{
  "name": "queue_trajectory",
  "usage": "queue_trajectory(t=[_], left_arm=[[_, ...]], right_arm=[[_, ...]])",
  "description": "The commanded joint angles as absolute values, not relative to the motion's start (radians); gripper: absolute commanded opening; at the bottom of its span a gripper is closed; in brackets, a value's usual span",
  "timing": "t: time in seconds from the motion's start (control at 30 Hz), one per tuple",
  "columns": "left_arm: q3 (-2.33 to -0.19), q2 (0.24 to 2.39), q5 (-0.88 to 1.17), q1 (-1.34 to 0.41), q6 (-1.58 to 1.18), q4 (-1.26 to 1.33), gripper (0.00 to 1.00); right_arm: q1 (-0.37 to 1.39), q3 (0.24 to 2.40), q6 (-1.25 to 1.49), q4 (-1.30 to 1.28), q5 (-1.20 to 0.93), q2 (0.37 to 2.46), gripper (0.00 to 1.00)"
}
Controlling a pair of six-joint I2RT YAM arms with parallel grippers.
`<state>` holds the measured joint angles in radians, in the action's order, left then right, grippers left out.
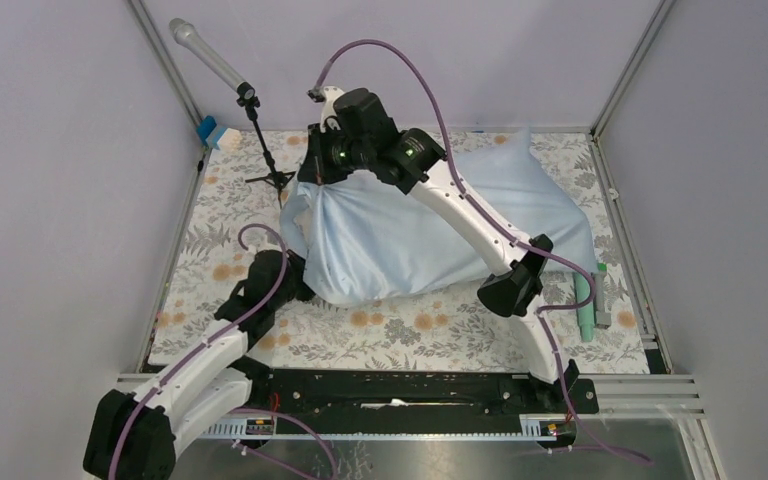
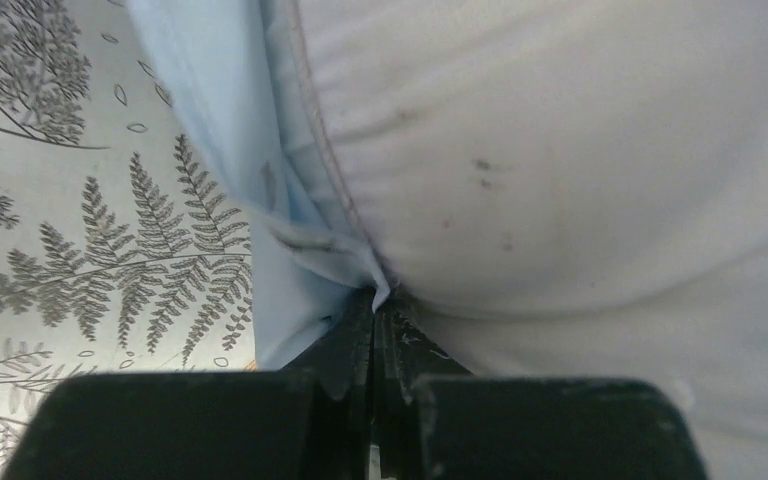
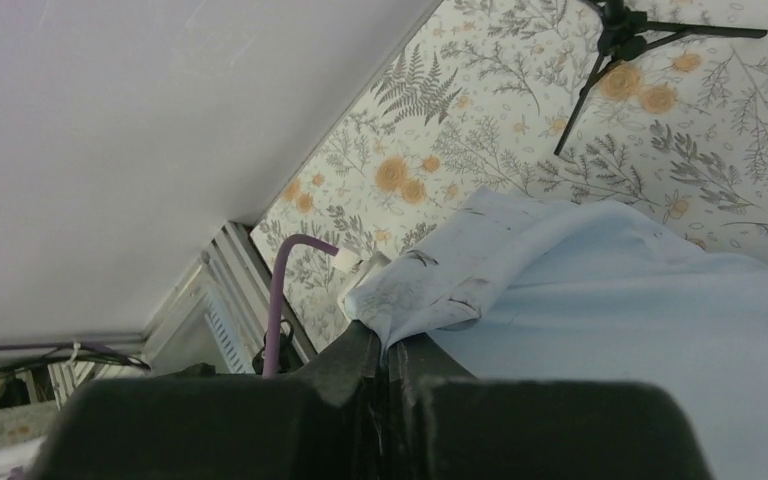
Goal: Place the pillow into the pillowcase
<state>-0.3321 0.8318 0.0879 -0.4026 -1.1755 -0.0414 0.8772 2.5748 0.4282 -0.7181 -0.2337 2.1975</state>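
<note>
Floral worktop [image 1: 410,335] carries the pillowcase [image 1: 400,240] mid-surface w/ pillow [image 2: 560,150] bulging inside: both soft, light, floppy. Left claw [image 2: 375,300] pinched tight on its hem beside pillow, right claw [image 3: 388,345] clamped on a raised corner; prob. best to grip hem/corners, not filling.

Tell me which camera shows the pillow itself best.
The left wrist view: the cream pillow fills most of the frame, bare beside the pillowcase hem, just above the left pincer. The top view shows mostly the pillowcase bulging around it; the right wrist view shows only blue pillowcase cloth.
</note>
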Motion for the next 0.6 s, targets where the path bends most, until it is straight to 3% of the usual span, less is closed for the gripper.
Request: queue_trajectory(t=[0.0, 0.17, 0.23, 0.37, 0.4, 0.57], left_arm=[[-0.291, 0.877, -0.037, -0.545, -1.277, 0.145, 0.0], [-0.258, 0.958, -0.108, -0.681, -1.337, 0.208, 0.0], [-0.257, 0.92, -0.128, -0.683, -1.339, 0.145, 0.06], [-0.259, 0.749, -0.188, -0.681, -1.342, -0.067, 0.38], [-0.265, 0.698, -0.204, -0.682, -1.343, -0.127, 0.42], [-0.274, 0.476, -0.255, -0.681, -1.377, -0.348, 0.5]], right_arm=[[0.9, 2.537, 0.378, -0.585, -0.308, 2.102, 0.0], [0.931, 2.392, 0.314, -0.639, -0.239, 2.043, 0.0], [0.931, 2.292, 0.287, -0.639, -0.178, 1.978, 0.19], [0.93, 2.076, 0.274, -0.544, -0.114, 1.798, 0.6], [0.929, 2.043, 0.271, -0.529, -0.101, 1.762, 0.68], [0.928, 1.903, 0.24, -0.518, 0.111, 1.605, 0.88]])
